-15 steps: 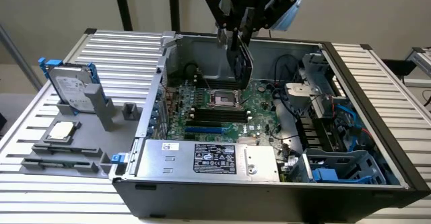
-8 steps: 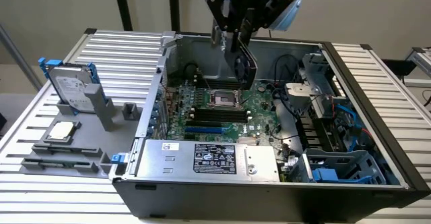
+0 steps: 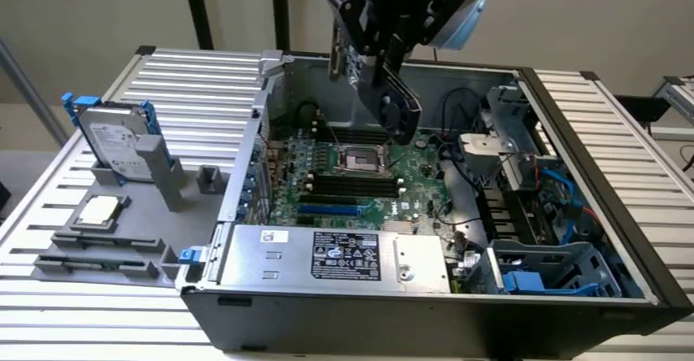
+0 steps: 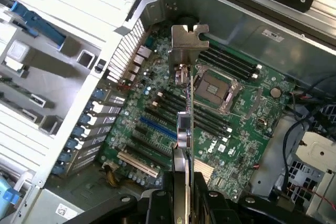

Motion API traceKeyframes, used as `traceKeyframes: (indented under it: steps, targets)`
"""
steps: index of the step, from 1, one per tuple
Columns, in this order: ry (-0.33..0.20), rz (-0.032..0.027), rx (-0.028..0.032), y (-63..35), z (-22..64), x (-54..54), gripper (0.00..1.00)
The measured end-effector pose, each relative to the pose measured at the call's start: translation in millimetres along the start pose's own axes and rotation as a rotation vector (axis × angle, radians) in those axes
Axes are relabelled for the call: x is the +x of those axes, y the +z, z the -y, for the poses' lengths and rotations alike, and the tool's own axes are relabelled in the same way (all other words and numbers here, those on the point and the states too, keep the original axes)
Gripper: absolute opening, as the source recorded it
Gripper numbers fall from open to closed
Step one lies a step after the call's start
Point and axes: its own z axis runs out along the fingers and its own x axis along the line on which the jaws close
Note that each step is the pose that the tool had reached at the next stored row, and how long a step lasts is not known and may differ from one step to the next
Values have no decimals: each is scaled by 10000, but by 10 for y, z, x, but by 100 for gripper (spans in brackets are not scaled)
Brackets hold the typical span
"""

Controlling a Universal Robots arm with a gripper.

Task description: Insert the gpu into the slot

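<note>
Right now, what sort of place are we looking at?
Probably a robot test bench for PC assembly: an open computer case on a slatted metal table, a hard drive standing beside it, and the gripper holding a card above the motherboard.

One gpu [image 3: 397, 107], one blue slot [image 3: 328, 211], one grey hard drive [image 3: 112, 143], one silver processor socket [image 3: 358, 159].

Robotics lab: slatted aluminium workbench [image 3: 195, 76], open computer case [image 3: 325, 328], grey parts fixture [image 3: 130, 243].
</note>
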Motion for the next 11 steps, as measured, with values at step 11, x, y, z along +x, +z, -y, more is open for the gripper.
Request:
traceKeyframes:
  steps: [11]
  targets:
    - [-2002,-108,88,49,4,-2,26]
